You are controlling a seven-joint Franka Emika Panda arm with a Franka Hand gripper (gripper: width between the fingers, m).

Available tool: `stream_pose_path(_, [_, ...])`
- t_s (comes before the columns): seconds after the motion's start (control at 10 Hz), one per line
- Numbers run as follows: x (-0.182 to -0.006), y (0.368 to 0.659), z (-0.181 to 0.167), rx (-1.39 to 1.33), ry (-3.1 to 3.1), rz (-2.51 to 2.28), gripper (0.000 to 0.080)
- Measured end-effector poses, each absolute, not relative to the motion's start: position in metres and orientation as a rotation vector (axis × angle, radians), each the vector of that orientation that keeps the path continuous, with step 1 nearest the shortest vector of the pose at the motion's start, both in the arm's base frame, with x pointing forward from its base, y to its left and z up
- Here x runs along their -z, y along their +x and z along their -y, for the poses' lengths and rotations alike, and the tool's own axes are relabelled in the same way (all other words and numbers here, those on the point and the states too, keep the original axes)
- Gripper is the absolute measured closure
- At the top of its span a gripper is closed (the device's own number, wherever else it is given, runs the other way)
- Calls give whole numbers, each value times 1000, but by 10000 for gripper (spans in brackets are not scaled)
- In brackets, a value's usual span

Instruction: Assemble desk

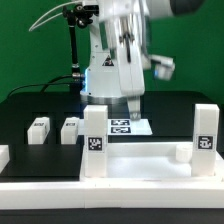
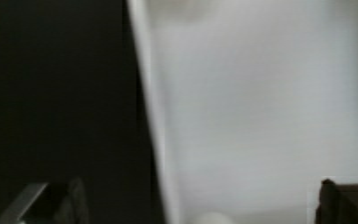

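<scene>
In the exterior view I see the wide, flat, white plastic desk top (image 1: 150,158) lying at the front of the black table (image 1: 40,105). Two short, square white post legs stand upright at its corners: the first upright leg (image 1: 95,140) on the exterior view's left and the second upright leg (image 1: 205,138) on the exterior view's right. Each shows a black-and-white tag. Two loose legs (image 1: 38,127) (image 1: 68,127) lie apart from the top, further toward the exterior view's left. The gripper (image 1: 131,108) of the white arm hangs over the back edge of the desk top. A long white border rail (image 1: 110,200) runs along the front.

In the wrist view the gripper (image 2: 197,205) is spread wide. Its dark fingers (image 2: 55,200) stand at opposite sides of the picture and hold nothing. Below them is a blurred white surface (image 2: 265,100) beside the black table (image 2: 51,90). This is the desk top.
</scene>
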State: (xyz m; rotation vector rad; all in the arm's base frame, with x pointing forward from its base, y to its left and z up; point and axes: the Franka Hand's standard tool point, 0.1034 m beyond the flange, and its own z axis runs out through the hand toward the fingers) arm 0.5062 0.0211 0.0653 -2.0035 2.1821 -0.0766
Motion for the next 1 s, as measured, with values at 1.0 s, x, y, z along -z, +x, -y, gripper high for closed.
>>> stream_pose_path(1.0, [-11,519,-53,-145,-2101,-2174,344])
